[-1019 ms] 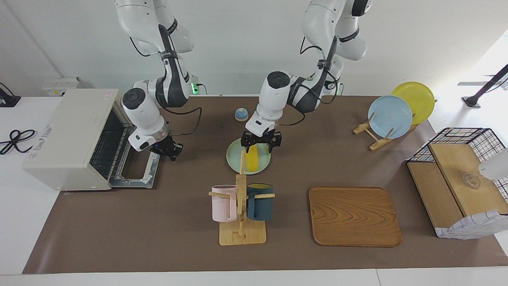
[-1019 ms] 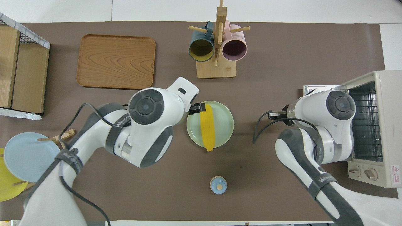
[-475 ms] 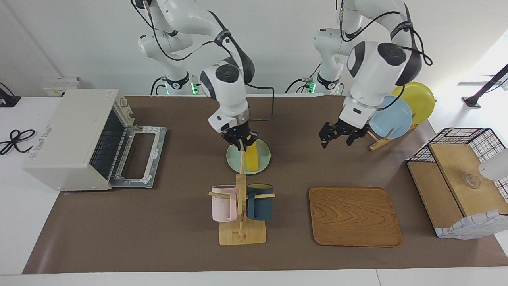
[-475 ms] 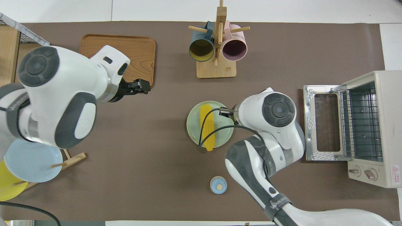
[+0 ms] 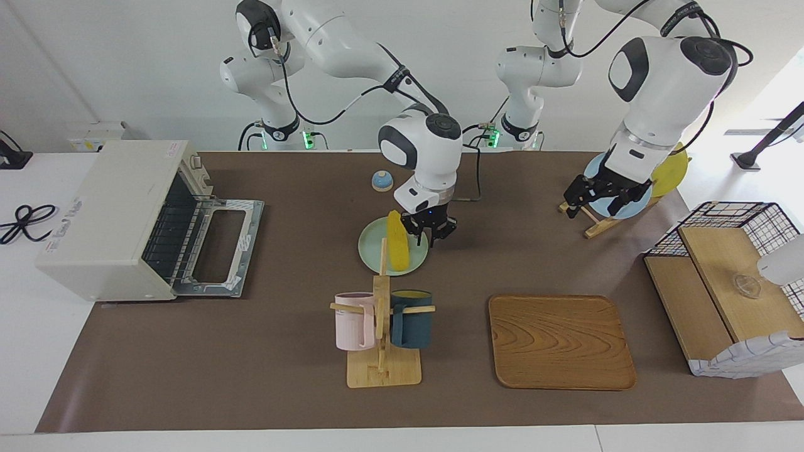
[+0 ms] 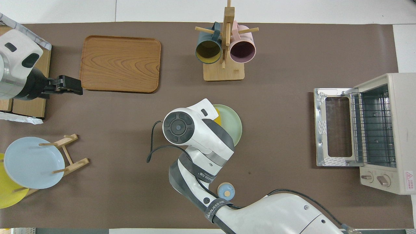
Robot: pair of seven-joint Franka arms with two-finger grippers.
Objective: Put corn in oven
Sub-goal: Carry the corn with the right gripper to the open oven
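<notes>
Counting one corn (image 5: 396, 249), one oven (image 5: 119, 220)

From overhead, the right arm is hiding most of the corn (image 6: 217, 118); the picture's edge is cutting off the yellow plate (image 6: 8, 195)

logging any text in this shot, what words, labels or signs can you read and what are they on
"WANJEED" on the dark band round the right arm.
Red warning triangle sticker on the oven beside its knobs; its small print is too small to read.
Label with red print on the oven's top: unreadable.
Lettering on the oven's side: too blurred to read.
</notes>
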